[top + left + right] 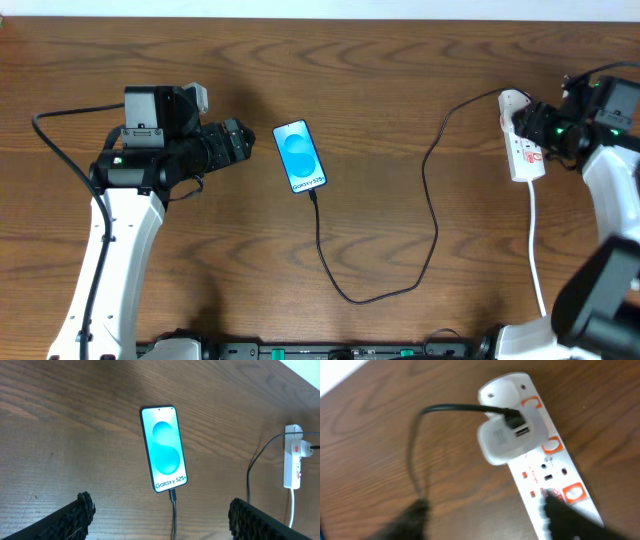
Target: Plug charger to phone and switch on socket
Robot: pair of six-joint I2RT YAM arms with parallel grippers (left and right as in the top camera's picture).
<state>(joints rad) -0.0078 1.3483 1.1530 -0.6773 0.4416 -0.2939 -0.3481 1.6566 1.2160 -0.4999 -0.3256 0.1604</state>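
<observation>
Found phone (299, 156) flat on table (400, 60), screen lit and facing up, just ahead of left gripper (235, 143) and well apart from socket (522, 150) at the right edge. Traced charger (430, 200) from the phone's bottom edge, down toward the near side, round in a loop and back up to a white adapter (502, 442) seated at the socket's far end. Judged the plug tip seated in the phone from the left wrist view: no gap visible, though too small to be sure. Counted plug-in step as done. Saw left gripper spread wide, holding nothing, both fingertips (82, 505) clear of phone and charger, aimed at the phone from the left side. Saw right gripper (545, 130) hanging over the socket, empty, its two dark fingers apart as far as the blur allowed. Noted one finger (565, 515) well above a red switch (572, 494) at the near end of the strip, not touching. Could not read on or off on any switch. Counted switching as the one step left. Flagged a doubt: the adapter sits at the other end, so that switch might not be the one for its outlet.
</observation>
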